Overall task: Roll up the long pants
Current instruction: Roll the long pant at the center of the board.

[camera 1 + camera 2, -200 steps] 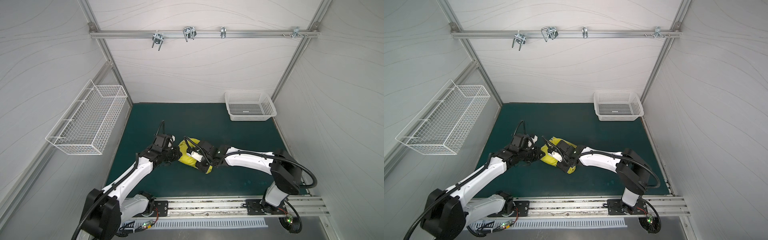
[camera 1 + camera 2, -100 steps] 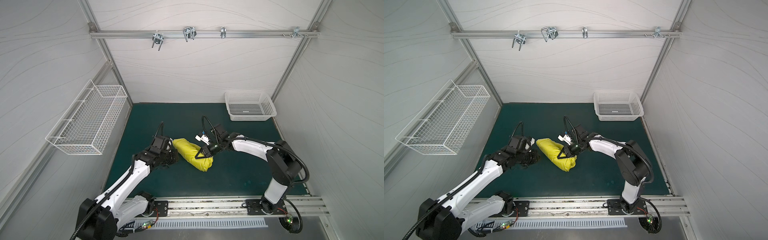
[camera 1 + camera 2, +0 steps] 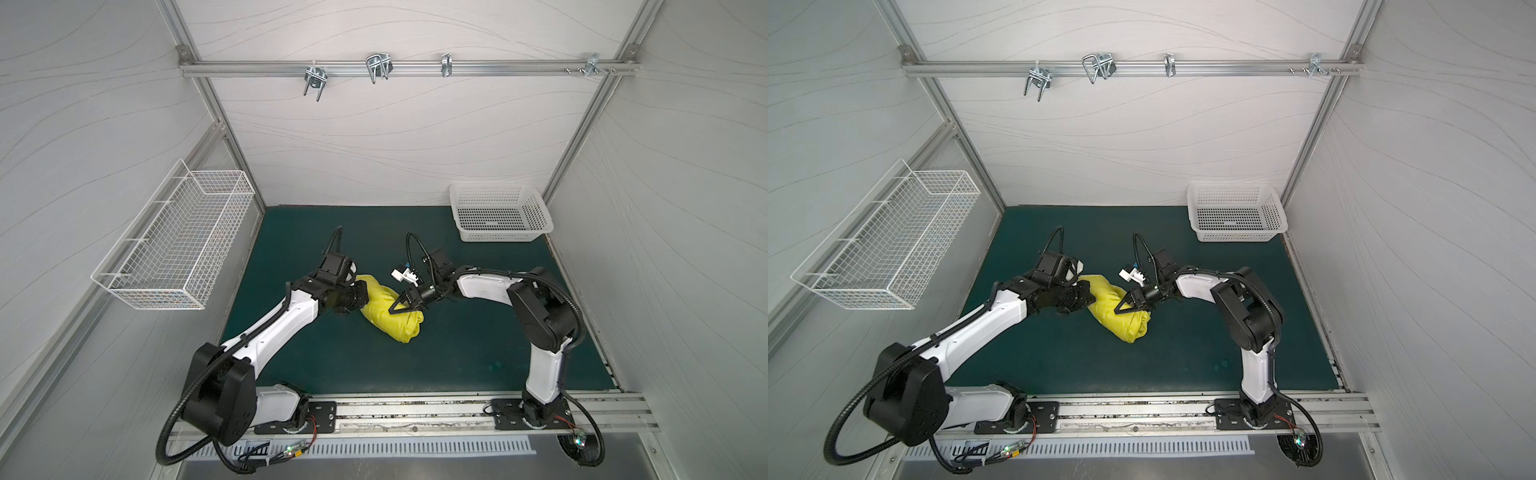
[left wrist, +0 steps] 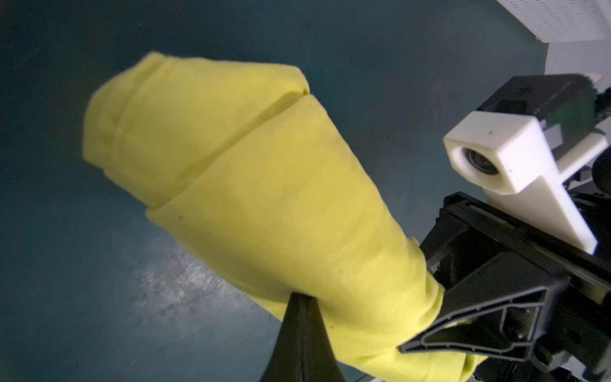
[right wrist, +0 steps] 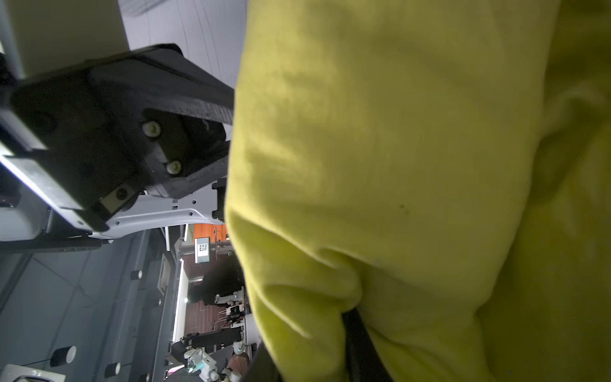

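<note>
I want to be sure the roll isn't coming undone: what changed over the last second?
The right gripper, earlier stretched across the long pants, swung back to reach the roll from its far side, still pinching fabric. The left gripper, shut, pressed in at the other end. The roll and the white basket stayed put.

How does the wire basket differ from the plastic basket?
The wire basket hangs on the side wall; the plastic basket sits on the green mat. The wire basket is thin open mesh; the plastic basket has perforated walls. Both are white.
</note>
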Controlling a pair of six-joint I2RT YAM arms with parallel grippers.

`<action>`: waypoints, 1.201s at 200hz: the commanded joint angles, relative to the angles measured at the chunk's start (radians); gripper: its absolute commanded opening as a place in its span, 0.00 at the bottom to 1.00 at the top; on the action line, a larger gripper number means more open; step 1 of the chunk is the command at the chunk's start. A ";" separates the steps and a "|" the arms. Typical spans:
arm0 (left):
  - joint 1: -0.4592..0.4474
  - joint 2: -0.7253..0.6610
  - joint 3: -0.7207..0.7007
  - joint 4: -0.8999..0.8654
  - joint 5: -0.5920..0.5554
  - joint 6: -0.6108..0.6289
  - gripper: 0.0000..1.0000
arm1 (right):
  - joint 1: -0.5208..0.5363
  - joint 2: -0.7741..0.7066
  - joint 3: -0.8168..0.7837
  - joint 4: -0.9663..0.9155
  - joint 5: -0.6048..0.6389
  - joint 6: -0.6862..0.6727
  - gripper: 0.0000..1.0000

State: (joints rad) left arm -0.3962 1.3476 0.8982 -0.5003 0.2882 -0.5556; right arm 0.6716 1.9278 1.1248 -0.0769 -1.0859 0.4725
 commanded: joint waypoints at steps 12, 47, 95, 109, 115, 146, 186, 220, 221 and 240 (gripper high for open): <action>-0.007 0.140 0.080 0.109 -0.002 0.037 0.00 | -0.022 0.078 -0.012 -0.003 0.025 0.050 0.08; -0.012 0.251 0.136 0.139 0.018 0.044 0.00 | -0.040 0.106 0.005 -0.045 0.051 0.021 0.08; -0.017 0.408 0.192 0.162 0.042 0.054 0.00 | -0.046 0.138 0.020 -0.129 0.134 -0.041 0.08; -0.018 0.445 0.192 0.179 0.048 0.053 0.00 | -0.047 0.136 0.021 -0.184 0.206 -0.080 0.08; -0.019 0.459 0.194 0.184 0.048 0.054 0.00 | -0.046 0.134 0.017 -0.198 0.233 -0.091 0.09; -0.030 0.528 0.202 0.191 0.039 0.063 0.00 | -0.047 0.113 -0.016 -0.222 0.348 -0.111 0.18; -0.035 0.574 0.155 0.241 0.042 0.051 0.00 | -0.047 -0.017 -0.040 -0.288 0.518 -0.153 0.36; -0.041 0.589 0.135 0.257 0.031 0.048 0.00 | -0.051 -0.126 -0.015 -0.375 0.596 -0.193 0.44; -0.042 0.589 0.135 0.257 0.031 0.048 0.00 | -0.051 -0.129 -0.014 -0.378 0.602 -0.193 0.44; -0.043 0.586 0.121 0.265 0.023 0.046 0.00 | -0.052 -0.192 0.001 -0.421 0.673 -0.211 0.45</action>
State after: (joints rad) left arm -0.4255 1.8503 1.0920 -0.1200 0.3779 -0.5194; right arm 0.6094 1.7954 1.1275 -0.3119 -0.6037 0.3279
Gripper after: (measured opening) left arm 0.050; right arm 0.441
